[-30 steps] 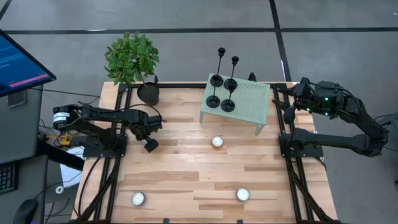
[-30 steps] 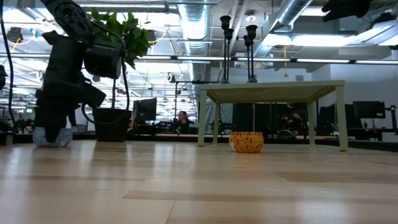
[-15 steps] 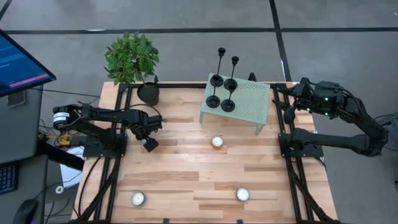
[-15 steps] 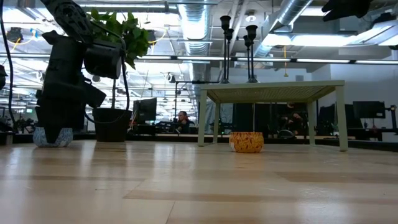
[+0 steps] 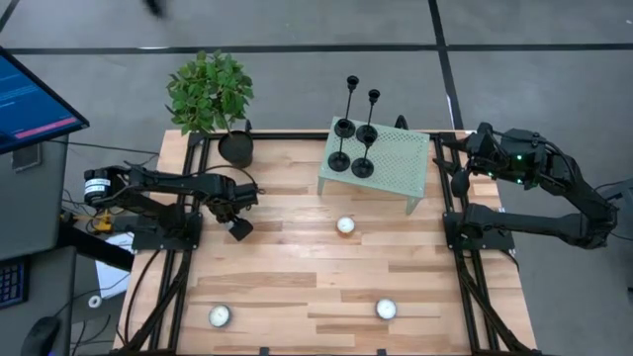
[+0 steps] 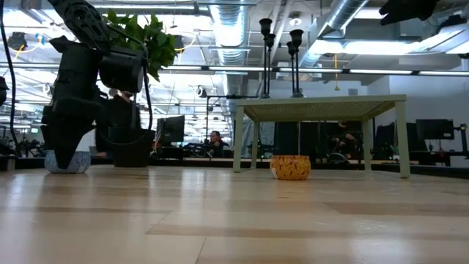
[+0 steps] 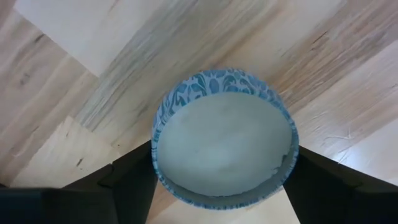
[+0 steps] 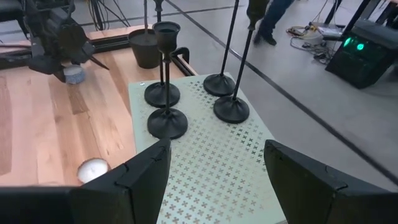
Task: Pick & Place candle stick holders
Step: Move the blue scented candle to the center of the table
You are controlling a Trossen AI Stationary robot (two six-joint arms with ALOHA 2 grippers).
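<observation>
Potted plant (image 5: 210, 94): back-left corner of the table (image 5: 297, 267), black pot (image 5: 236, 148) at the table's rear edge.
Left gripper (image 5: 238, 229): low over the left part of the wood top, in front of the pot. Fingers (image 7: 134, 186) straddle a small round tealight with a blue patterned wall (image 7: 224, 138), one finger on each side. They lie close along its wall, but whether they are pressing on it I cannot tell (jaws appear partway in). In the low view the gripper (image 6: 68, 158) points down at this tealight (image 6: 67, 161), which sits on the table.
Front tealights: one white (image 5: 219, 315) near the front-left, one white (image 5: 386, 309) toward the front-right, well apart from each other.
Middle tealight (image 5: 345, 225): just in front of the small green table; looks orange-patterned in the low view (image 6: 291, 167).
Green perforated side table (image 5: 391, 168): back centre-right of the wood top, standing on four legs.
Candle stick holders (image 5: 353, 133): four, black, all upright on the left half of the green table top, grouped closely, bases near each other but apart. Two have taller stems (the rear pair), two are shorter. In the right wrist view (image 8: 166, 93) nothing touches them.
Right gripper (image 5: 461, 183): raised at the table's right edge, just beside the green table, fingers (image 8: 146, 171) spread apart and holding nothing.
</observation>
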